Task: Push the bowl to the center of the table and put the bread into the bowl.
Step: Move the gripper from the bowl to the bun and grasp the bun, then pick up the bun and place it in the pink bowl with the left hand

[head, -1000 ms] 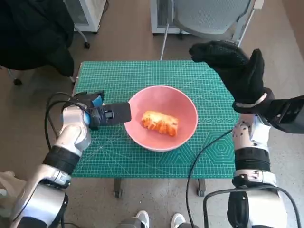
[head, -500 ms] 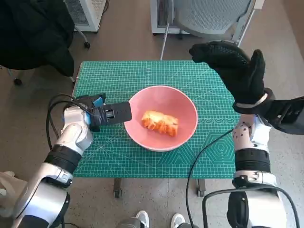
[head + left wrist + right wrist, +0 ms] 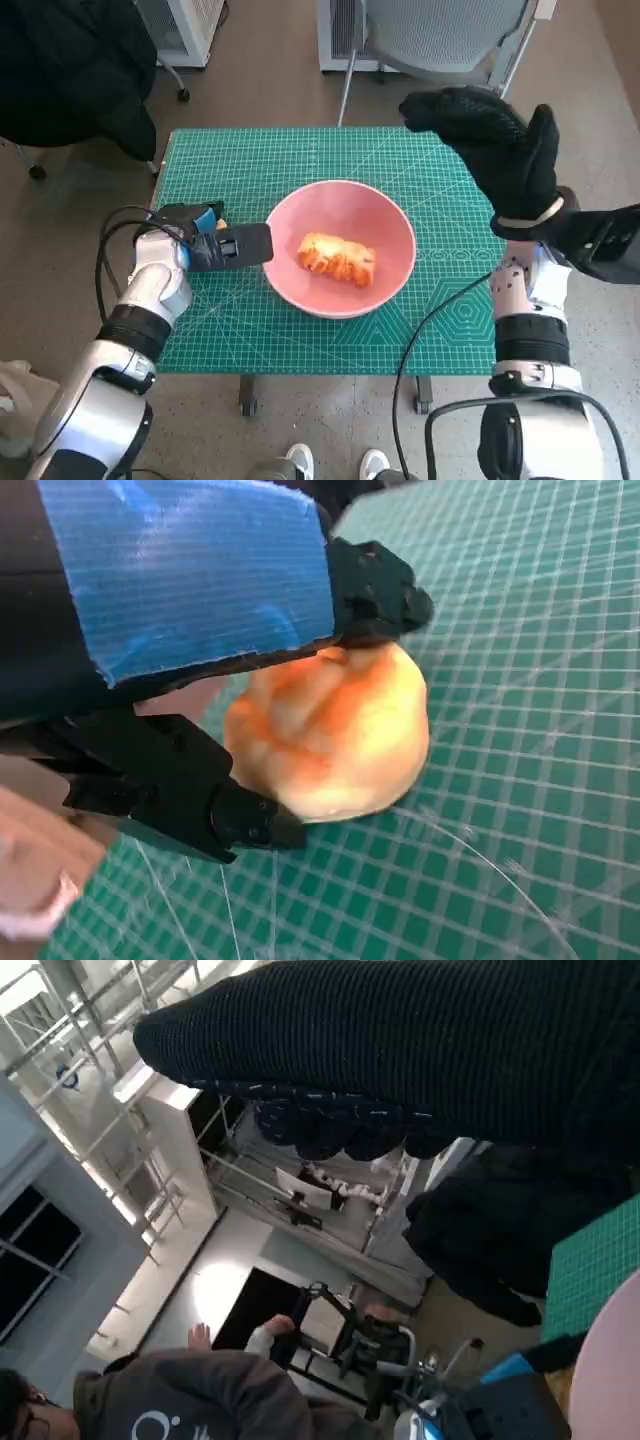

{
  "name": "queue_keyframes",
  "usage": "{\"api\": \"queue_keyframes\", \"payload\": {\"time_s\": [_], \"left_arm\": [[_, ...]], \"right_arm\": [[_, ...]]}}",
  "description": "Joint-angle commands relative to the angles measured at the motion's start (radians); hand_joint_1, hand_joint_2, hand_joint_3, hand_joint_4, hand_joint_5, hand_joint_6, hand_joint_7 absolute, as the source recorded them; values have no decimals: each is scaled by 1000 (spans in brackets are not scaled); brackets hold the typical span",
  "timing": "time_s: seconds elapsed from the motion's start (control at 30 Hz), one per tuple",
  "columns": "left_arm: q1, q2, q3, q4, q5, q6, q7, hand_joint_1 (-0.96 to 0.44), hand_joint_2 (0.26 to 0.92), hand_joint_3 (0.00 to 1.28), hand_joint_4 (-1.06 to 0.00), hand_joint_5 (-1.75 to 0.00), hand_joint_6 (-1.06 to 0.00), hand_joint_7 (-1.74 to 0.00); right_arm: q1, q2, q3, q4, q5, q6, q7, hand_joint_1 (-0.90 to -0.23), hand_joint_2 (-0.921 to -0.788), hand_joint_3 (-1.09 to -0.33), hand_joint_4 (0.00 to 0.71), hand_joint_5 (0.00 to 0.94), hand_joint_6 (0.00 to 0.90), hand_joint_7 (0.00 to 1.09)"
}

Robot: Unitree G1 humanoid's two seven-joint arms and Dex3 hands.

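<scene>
Head view: pink bowl (image 3: 335, 205) is seen at approx. the centre of the worktop (image 3: 260, 160), which is covered by a green cutting mat. An elongated bread piece (image 3: 337, 258) lies inside the bowl, on its bottom. L. hand (image 3: 232, 246) is laid low on the mat, just beside the bowl's left rim. R. hand (image 3: 495, 150) is raised above the worktop's far right corner; fingers are apart, nothing is held.

Left wrist view: a second, round bread roll (image 3: 330, 730) rests on the mat. It is clamped between the L. hand's fingers (image 3: 380, 590), with contact on opposite sides.

Right wrist view: a person (image 3: 190, 1400) is seen in the background.
</scene>
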Motion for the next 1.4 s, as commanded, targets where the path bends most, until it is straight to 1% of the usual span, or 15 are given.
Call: {"api": "queue_keyframes", "payload": {"time_s": [0.03, 0.13, 0.27, 0.43, 0.47, 0.5, 0.53, 0.57, 0.67, 0.77, 0.87, 0.93, 1.03, 1.23, 1.4], "left_arm": [[-3, -3, -19, 43, 7, -23, 31, 367, 717, 690, -405, -1619, -530, -533], [2, 6, -19, 35, 3, -31, 48, 369, 724, 687, -406, -1627, -496, -611], [2, 15, -6, 23, -11, -32, 52, 369, 730, 685, -398, -1637, -450, -539], [-1, 25, 3, 5, -20, -27, 47, 367, 743, 656, -404, -1623, -480, -533], [3, 32, 7, -16, -21, -23, 43, 294, 765, 606, -405, -1591, -467, -712], [6, 38, 9, -32, -22, -20, 40, 189, 821, 491, -405, -1541, -446, -968], [10, 44, 14, -54, -24, -15, 36, 122, 857, 415, -409, -1505, -435, -1129], [12, 48, 17, -67, -25, -11, 33, 81, 880, 357, -424, -1537, -454, -1131], [28, 69, 32, -137, -28, 6, 24, 31, 906, 269, -463, -1554, -501, -1108], [49, 89, 48, -213, -27, 24, 12, 12, 916, 242, -469, -1437, -481, -1275], [78, 115, 75, -322, -29, 47, -5, 6, 919, 234, -471, -1400, -475, -1330], [97, 130, 93, -395, -29, 62, -17, 6, 906, 230, -504, -1452, -526, -1190], [127, 148, 119, -506, -25, 88, -35, 4, 871, 222, -586, -1417, -620, -1050], [204, 189, 176, -763, -7, 125, -61, 3, 852, 219, -612, -1425, -688, -947], [254, 214, 223, -915, -2, 114, -49, 3, 843, 224, -633, -1409, -698, -933]], "right_arm": [[28, -2, 6, -2, -7, 14, -3, -736, -921, -863, 351, 2, 328, 8], [27, -3, 7, -1, -8, 15, -3, -736, -921, -863, 352, 2, 329, 7], [25, -5, 8, 2, -8, 15, -1, -736, -921, -863, 353, 2, 329, 7], [21, -5, 9, 6, -9, 14, 0, -736, -921, -864, 353, 2, 329, 7], [20, -5, 10, 8, -9, 12, 2, -736, -921, -864, 353, 2, 329, 7], [19, -5, 10, 10, -9, 12, 3, -736, -921, -864, 353, 2, 329, 7], [18, -5, 10, 12, -9, 11, 5, -736, -921, -864, 353, 2, 329, 7], [17, -5, 10, 15, -9, 10, 5, -735, -921, -863, 353, 2, 329, 7], [13, -4, 10, 23, -10, 6, 9, -733, -921, -862, 354, 2, 330, 7], [9, -6, 10, 31, -10, 4, 12, -728, -921, -860, 355, 2, 331, 7], [4, -7, 10, 40, -9, 5, 15, -728, -921, -859, 356, 2, 332, 7], [1, -8, 10, 44, -8, 6, 17, -730, -921, -858, 356, 2, 332, 7], [-2, -8, 10, 48, -5, 7, 21, -733, -921, -857, 356, 2, 333, 7], [-10, -4, 9, 59, -5, 6, 23, -737, -921, -855, 359, 3, 334, 7], [-15, -1, 9, 68, -5, 2, 27, -741, -921, -853, 363, 4, 335, 7]]}}
